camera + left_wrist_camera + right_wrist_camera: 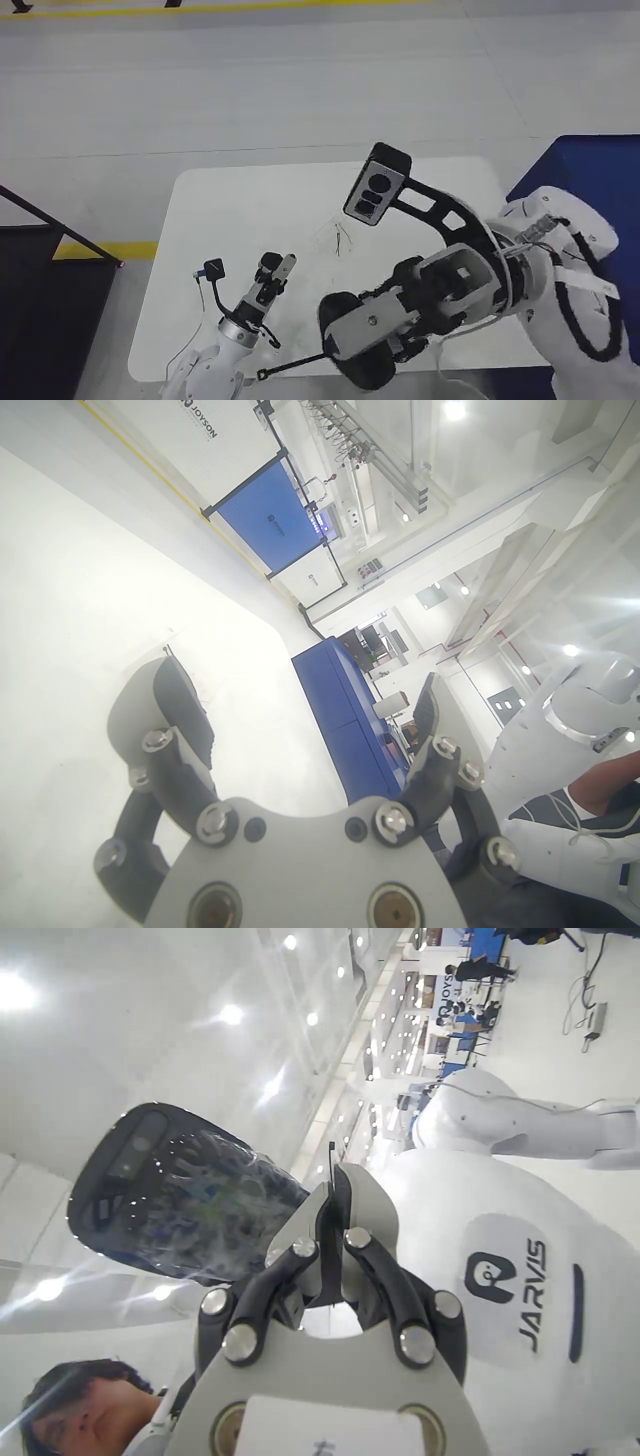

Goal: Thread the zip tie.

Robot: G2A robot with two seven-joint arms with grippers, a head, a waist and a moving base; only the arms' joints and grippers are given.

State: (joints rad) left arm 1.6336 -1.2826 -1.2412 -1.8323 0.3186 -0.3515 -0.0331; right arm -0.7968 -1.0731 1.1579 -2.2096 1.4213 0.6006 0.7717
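Note:
In the right wrist view my right gripper is shut on a thin black zip tie. A short end of the tie sticks out past the fingertips, and the gripper points up toward the robot's head. In the top view a black strip runs out to the left from the right arm's end, high over the table's front edge. My left gripper is open with nothing between its fingers, over the front left of the white table. A thin dark tie lies on the table beyond it.
A blue cabinet stands off the table's right side. A black barrier stands to the left. The right arm hangs over the table's front right part.

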